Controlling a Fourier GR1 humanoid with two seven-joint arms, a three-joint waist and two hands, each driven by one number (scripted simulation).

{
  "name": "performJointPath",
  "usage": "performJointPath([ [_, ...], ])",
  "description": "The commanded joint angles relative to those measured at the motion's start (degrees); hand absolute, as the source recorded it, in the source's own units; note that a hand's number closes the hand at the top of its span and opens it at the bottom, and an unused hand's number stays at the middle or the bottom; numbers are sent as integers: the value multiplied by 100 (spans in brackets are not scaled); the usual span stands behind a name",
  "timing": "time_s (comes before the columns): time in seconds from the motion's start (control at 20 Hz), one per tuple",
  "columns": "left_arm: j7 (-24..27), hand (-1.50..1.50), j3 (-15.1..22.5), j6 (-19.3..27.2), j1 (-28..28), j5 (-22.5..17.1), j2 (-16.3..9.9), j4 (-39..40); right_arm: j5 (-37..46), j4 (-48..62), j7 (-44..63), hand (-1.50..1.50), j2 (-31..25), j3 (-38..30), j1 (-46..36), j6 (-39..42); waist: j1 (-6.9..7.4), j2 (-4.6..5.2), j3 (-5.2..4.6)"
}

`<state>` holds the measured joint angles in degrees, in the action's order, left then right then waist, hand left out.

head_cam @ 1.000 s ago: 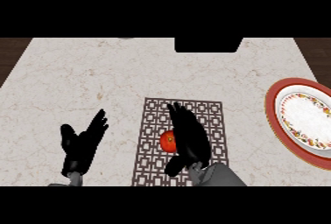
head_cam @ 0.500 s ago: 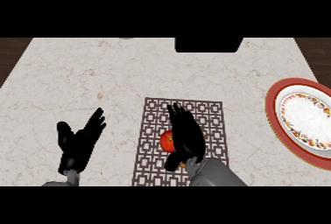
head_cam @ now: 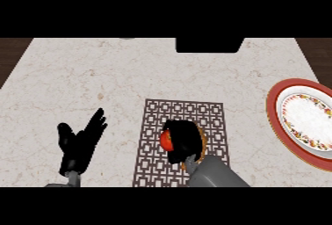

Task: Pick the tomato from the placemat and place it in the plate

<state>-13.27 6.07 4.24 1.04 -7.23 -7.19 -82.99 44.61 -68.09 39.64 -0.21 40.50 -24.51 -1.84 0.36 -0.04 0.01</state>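
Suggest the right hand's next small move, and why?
Probably lift straight up a little. The right hand has its fingers curled over the tomato, which seems to sit on the placemat yet. The plate lies off to the right, so clearing the mat first makes sense. The left hand rests open.

Counter tally from my remote station.
I count one tomato (head_cam: 166, 139), one placemat (head_cam: 185, 115), one plate (head_cam: 304, 118) and two hands: left (head_cam: 77, 145), right (head_cam: 185, 141).
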Motion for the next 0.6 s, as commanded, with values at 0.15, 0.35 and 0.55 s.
performJointPath([
  [0.15, 91, 0, -121, -171, 102, 56, 33, -16, -14, 607, -99, 150, 20, 293, -323, -439, 11, 7, 0],
  [0.35, -3, 0, -216, -130, -133, 38, 29, 167, 644, 133, -103, 150, 17, 429, -39, -1052, -1, 6, 0],
  [0.55, -190, 0, -241, -99, 80, -24, -42, -59, 814, -1818, -921, 150, -897, 556, 1017, -1413, -222, -71, 1],
])
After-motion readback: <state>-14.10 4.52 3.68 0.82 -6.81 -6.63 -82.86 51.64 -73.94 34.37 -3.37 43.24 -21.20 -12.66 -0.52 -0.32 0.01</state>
